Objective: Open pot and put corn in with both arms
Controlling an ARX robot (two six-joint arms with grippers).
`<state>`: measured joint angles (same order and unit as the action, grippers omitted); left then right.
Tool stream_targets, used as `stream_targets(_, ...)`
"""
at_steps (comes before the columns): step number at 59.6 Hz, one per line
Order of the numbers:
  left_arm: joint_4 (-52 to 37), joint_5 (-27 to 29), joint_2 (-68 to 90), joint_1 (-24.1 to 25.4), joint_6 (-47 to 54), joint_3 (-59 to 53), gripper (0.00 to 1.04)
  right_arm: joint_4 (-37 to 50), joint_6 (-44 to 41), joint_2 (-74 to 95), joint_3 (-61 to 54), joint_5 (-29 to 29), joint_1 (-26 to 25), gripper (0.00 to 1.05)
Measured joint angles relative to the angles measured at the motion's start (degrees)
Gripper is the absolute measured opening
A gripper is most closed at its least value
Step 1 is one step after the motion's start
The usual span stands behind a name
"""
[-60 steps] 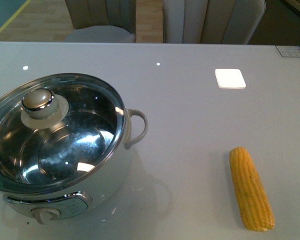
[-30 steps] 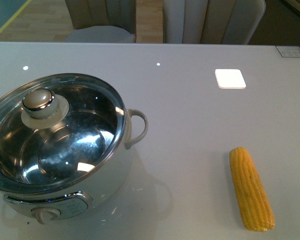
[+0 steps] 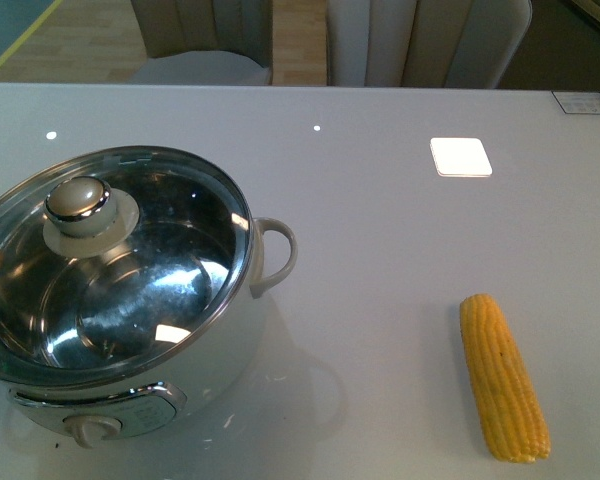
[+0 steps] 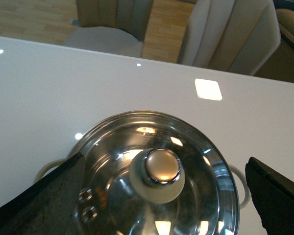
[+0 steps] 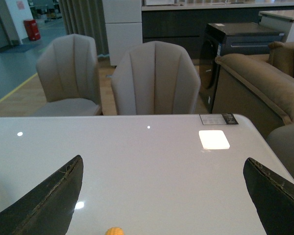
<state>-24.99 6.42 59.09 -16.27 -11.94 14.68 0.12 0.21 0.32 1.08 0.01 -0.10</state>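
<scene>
Front view: the pot (image 3: pixel 230 360) sits at the tabletop's (image 3: pixel 380 200) near-left corner with its lid (image 3: pixel 130 290) on, and the corn (image 3: pixel 503 378) lies by the near-right edge. Left wrist: the left gripper (image 4: pixel 165 159) is spread wide, with the lid's knob (image 4: pixel 162 166) showing between the jaws. Right wrist: the right gripper (image 5: pixel 162 161) is spread wide too, and the corn's tip is just peeking in.
</scene>
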Motion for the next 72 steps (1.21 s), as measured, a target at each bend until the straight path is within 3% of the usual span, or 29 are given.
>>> stream_targets(14,-20.13,0.92,31.15,-0.83,5.81,7.3,0.98,0.0,0.0,0.0,0.0,0.0,0.0,0.96)
stream_targets(28,-22.51,0.98,44.61,0.57,8.07,12.85,0.98,0.0,0.0,0.0,0.0,-0.02,0.0,0.96)
stream_targets(53,-26.84,1.81,52.39,-0.24,7.17,15.52,0.97,0.0,0.0,0.0,0.0,0.0,0.0,0.96)
stream_targets(55,-27.04,1.84,52.54,-0.26,7.17,15.52,0.96,0.0,0.0,0.0,0.0,0.0,0.0,0.96)
stream_targets(72,-28.3,2.84,52.83,-0.61,7.21,15.52,0.49,0.0,0.0,0.0,0.0,-0.02,0.0,0.96)
